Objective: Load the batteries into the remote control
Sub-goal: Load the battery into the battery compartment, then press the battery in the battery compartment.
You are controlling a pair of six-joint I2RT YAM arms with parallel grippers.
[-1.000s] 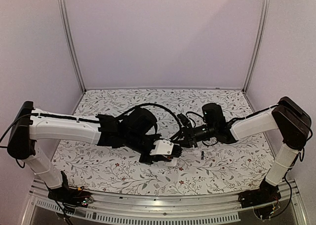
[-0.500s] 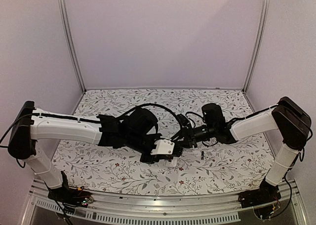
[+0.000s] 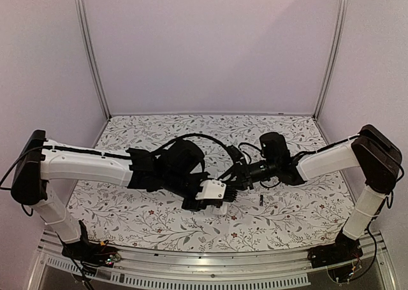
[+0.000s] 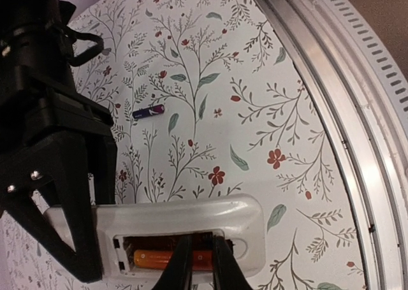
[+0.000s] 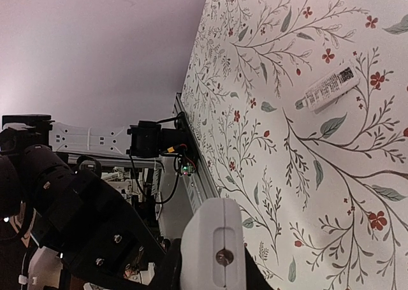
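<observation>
Our left pincer (image 4: 203,264), closed, rested its tips on the orange battery (image 4: 159,259) lying lengthwise in the remote (image 4: 191,217), which our right pincer (image 5: 211,268) clamped by one end. The purple battery (image 4: 148,111) lay on the surface (image 4: 255,111) beyond.

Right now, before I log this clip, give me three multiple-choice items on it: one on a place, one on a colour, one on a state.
1. The loose battery lies: A inside the remote control; B on the flowered table, apart from the remote; C under the remote.
2. The seated battery is: A green; B orange; C white.
3. The battery compartment is: A covered; B open, empty; C open, one battery inside.
Answers: B, it lies alone on the cloth; B, orange shows in the opening; C, no lid, one cell seated.
</observation>
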